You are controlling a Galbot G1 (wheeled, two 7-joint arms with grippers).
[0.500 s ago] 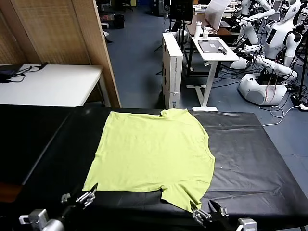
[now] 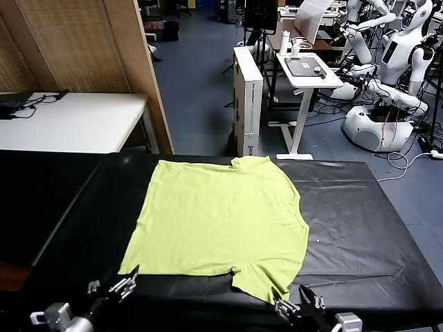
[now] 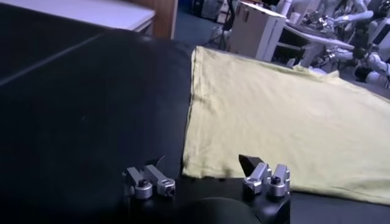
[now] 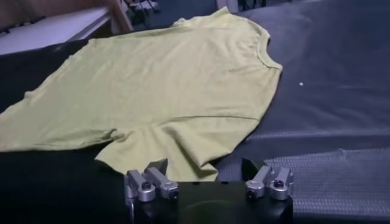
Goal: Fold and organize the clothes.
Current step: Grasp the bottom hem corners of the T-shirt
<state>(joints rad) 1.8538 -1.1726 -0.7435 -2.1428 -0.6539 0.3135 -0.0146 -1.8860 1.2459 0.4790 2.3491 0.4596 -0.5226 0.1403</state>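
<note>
So barely anything's changed: the right claw [image 2: 299,302] is still hovering by the T-shirt [image 2: 221,214] sleeve just ahead of it, jaws apart. Left claw [image 2: 114,284] sits open near the hem corner. Shirt's flat on the desk [image 2: 360,228], folding not started.

The T-shirt [image 2: 221,218] is soft matt cloth, lightly creased, with a ribbed collar. It lies on a surface [image 2: 360,228] covered in black sheeting with a faint sheen. Both grippers' fingers [image 3: 155,181] are bare silvery metal with black tips
</note>
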